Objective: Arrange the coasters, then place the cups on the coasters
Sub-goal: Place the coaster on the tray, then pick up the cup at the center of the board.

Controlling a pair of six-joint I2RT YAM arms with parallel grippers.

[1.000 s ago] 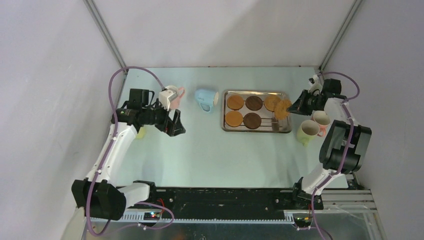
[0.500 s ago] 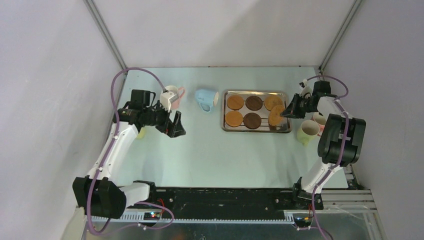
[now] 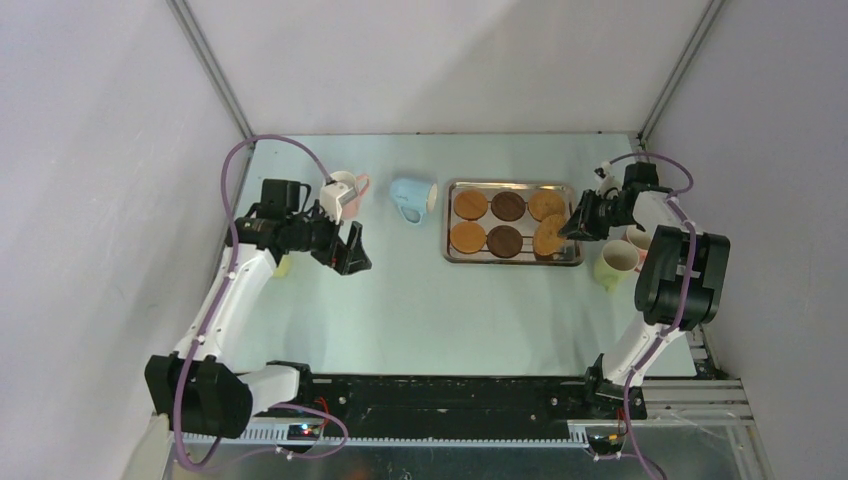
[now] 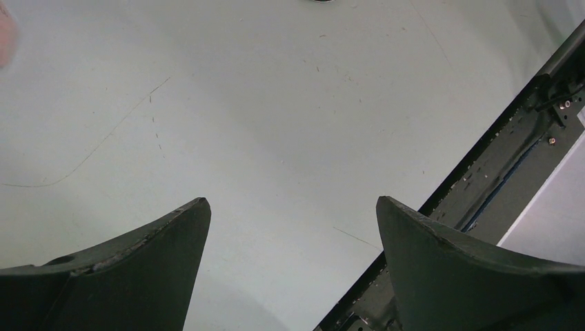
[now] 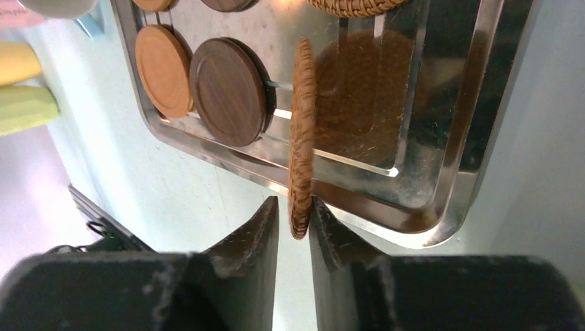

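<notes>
My right gripper (image 3: 572, 228) (image 5: 294, 207) has its jaws slightly parted around a light woven coaster (image 5: 301, 138) (image 3: 548, 236). The coaster is tilted over the near right corner of the steel tray (image 3: 512, 261); one finger touches it and a thin gap shows at the other. Flat in the tray lie tan coasters (image 3: 470, 204) and dark brown coasters (image 3: 508, 206). A pink cup (image 3: 350, 190) and a tipped blue cup (image 3: 412, 197) sit left of the tray. A green cup (image 3: 617, 262) and another pink cup (image 3: 645, 238) sit at its right. My left gripper (image 3: 350, 250) (image 4: 293, 214) hangs open over bare table.
A yellow cup (image 3: 283, 265) shows partly behind the left arm. The black base rail (image 4: 497, 165) runs along the near edge. Grey walls close in the table on three sides.
The right gripper carried the woven coaster left and down to the tray's near right corner, and its jaws have begun to part. The left arm has stayed still.
</notes>
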